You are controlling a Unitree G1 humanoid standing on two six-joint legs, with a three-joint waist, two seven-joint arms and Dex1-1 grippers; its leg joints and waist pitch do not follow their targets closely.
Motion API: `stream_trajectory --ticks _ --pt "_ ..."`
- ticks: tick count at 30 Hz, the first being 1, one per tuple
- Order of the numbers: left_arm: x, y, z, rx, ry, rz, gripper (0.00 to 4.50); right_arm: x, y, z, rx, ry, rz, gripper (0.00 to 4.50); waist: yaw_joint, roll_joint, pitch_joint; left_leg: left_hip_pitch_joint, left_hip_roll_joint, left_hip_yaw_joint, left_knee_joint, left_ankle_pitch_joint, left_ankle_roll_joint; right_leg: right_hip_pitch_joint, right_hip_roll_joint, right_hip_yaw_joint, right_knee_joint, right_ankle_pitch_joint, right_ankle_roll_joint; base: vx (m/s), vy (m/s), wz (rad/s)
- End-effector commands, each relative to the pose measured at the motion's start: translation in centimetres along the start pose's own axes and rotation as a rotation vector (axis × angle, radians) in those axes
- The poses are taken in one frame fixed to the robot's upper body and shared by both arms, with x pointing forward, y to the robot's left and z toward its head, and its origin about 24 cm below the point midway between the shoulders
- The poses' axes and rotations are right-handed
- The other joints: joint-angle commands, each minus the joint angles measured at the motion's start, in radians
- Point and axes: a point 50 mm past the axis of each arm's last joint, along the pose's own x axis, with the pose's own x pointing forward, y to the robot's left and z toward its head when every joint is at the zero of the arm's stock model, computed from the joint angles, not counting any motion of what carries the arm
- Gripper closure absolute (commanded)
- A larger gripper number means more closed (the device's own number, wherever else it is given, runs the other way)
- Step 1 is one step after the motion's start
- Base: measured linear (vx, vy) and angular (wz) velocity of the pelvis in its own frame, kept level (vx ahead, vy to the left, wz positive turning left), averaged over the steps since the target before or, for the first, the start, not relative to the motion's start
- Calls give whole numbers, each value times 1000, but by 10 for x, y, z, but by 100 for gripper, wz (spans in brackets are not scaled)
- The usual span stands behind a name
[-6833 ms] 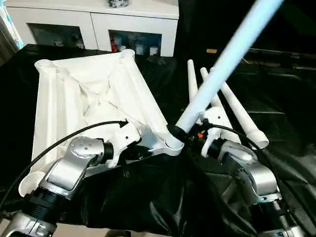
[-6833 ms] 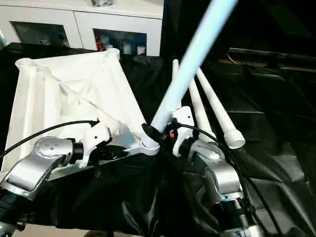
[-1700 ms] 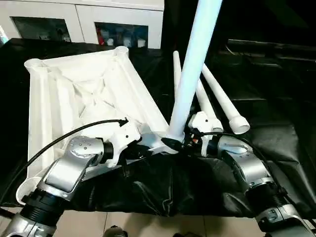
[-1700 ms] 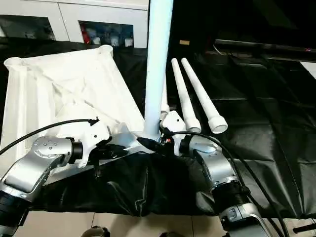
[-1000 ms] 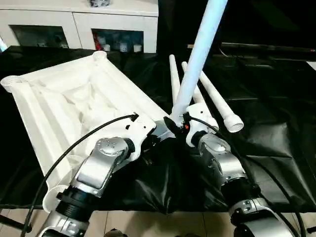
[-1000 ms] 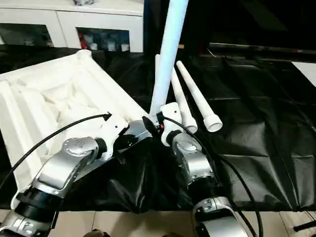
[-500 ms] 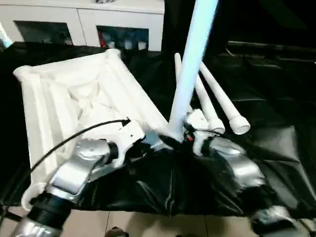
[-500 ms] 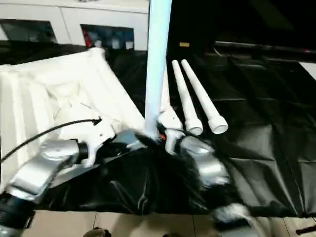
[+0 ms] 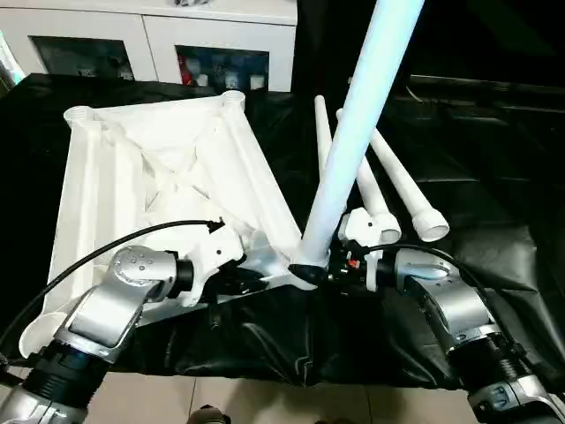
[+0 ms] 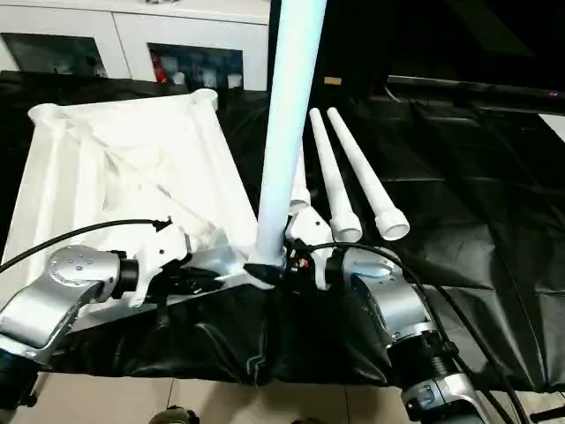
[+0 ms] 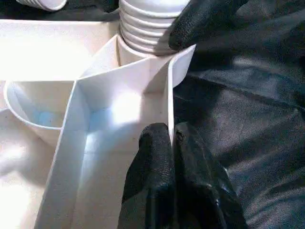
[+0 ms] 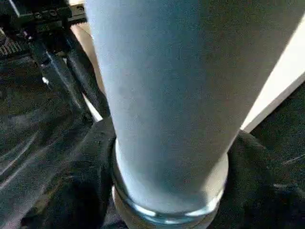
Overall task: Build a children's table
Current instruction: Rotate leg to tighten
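The children's table top (image 9: 150, 177) lies upside down on the black cloth, its ribbed underside up. My left gripper (image 11: 171, 136) is shut on a thin rib wall beside the near right corner socket (image 11: 136, 55). One white leg (image 9: 353, 141) rises steeply from that socket, leaning slightly to the right, and its threaded end (image 11: 147, 24) sits in the socket mouth. My right gripper (image 9: 311, 269) is shut on the leg's base, with a black finger (image 12: 93, 157) on each side. Three loose legs (image 10: 364, 185) lie side by side on the cloth to the right of the top.
A white cabinet with glass doors (image 9: 177, 44) stands behind the table. The black cloth (image 9: 494, 177) hangs over the front edge, with pale floor (image 9: 265, 402) below. The left forearm's black cable (image 9: 106, 252) arches over the table top's near part.
The head view has swung and tilted between frames. The leg stays in the near corner socket and stands steeper than several seconds ago. Both grippers keep their holds.
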Motion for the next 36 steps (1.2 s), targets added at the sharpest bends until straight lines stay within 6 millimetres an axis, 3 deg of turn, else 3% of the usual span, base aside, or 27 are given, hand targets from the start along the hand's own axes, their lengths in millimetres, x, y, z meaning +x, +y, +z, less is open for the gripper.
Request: stream_trajectory --ticks 1,7,9,12,15,16,19,20,24,29,32,33,36 --pt "1 -2 10 43 -46 -45 450 2 5 0 -20 23 39 169 -3 6 -78 9 14 9 -59 -136 47 60 -68 51 -69 -89 -209 0 0 0" --pt "2 2 9 42 -31 14 450 8 7 -4 6 29 21 176 -4 4 -78 8 15 10 -59 -130 48 58 -68 51 -68 -89 -207 0 0 0" --pt "4 14 10 8 -30 159 450 17 2 -8 30 25 -92 176 -4 13 -75 10 14 9 -61 -154 33 55 -68 51 -73 -126 -202 0 0 0" --pt "11 24 18 -103 -82 376 450 38 -4 -12 163 -19 -308 176 -13 10 -74 13 15 8 -66 -197 -1 56 -73 50 -80 -214 -193 0 0 0" --pt "19 20 23 -166 -100 481 450 54 -6 -12 248 -42 -413 176 -24 6 -73 9 13 5 -67 -206 -10 57 -73 50 -86 -262 -171 0 0 0" --pt "21 18 24 -186 -107 509 450 58 -7 -11 272 -47 -439 176 -27 14 -75 10 16 6 -65 -203 -11 57 -74 52 -83 -243 -177 0 0 0" --pt "28 11 29 -225 -123 563 450 69 -5 -8 308 -59 -450 176 -35 6 -78 4 12 6 -62 -160 7 60 -68 51 -79 -157 -186 0 0 0" --pt "30 10 30 -230 -128 566 450 72 -4 -7 309 -59 -449 176 -36 9 -79 3 11 8 -60 -149 15 59 -67 50 -75 -124 -193 0 0 0" --pt "39 0 39 -191 -165 492 450 80 -2 -4 296 -54 -434 176 -36 1 -80 3 9 10 -57 -117 45 61 -64 50 -71 -63 -201 0 0 0" --pt "38 -4 40 -147 -166 433 450 79 -4 -4 299 -71 -422 176 -38 7 -76 5 10 9 -60 -157 38 59 -67 50 -77 -132 -189 0 0 0" --pt "36 -5 39 -135 -164 411 450 76 -6 -3 298 -88 -412 106 -39 7 -76 6 11 9 -61 -162 35 58 -67 50 -78 -138 -187 0 0 0" --pt "35 -5 39 -117 -171 378 450 73 -7 0 280 -103 -412 104 -39 12 -76 5 11 8 -61 -165 34 58 -68 50 -77 -134 -189 0 0 0" --pt "32 -7 38 -77 -179 304 450 67 -10 4 232 -127 -385 85 -38 12 -79 7 12 9 -61 -159 38 58 -67 51 -75 -110 -200 0 0 0"
